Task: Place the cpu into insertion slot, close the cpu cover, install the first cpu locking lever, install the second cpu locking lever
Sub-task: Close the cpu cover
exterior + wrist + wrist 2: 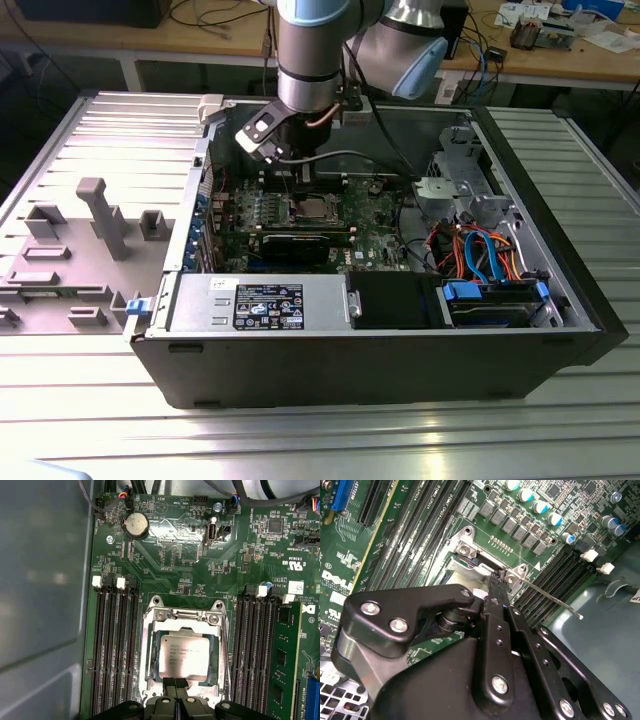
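The cpu (184,657) lies flat in the insertion slot (155,652), framed by the cpu cover (183,615). Memory slots (115,650) crowd two sides of the insertion slot, and low board parts lie beyond its hinge edge. A thin lever (550,599) juts from one corner. The claw (175,681), fingers pressed together, sits at the cpu cover's edge opposite the hinge

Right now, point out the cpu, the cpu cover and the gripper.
the cpu (184,657), first wrist view, metal top.
the cpu cover (150,650), first wrist view, side rail.
the gripper (175,681), first wrist view, between fingertips.
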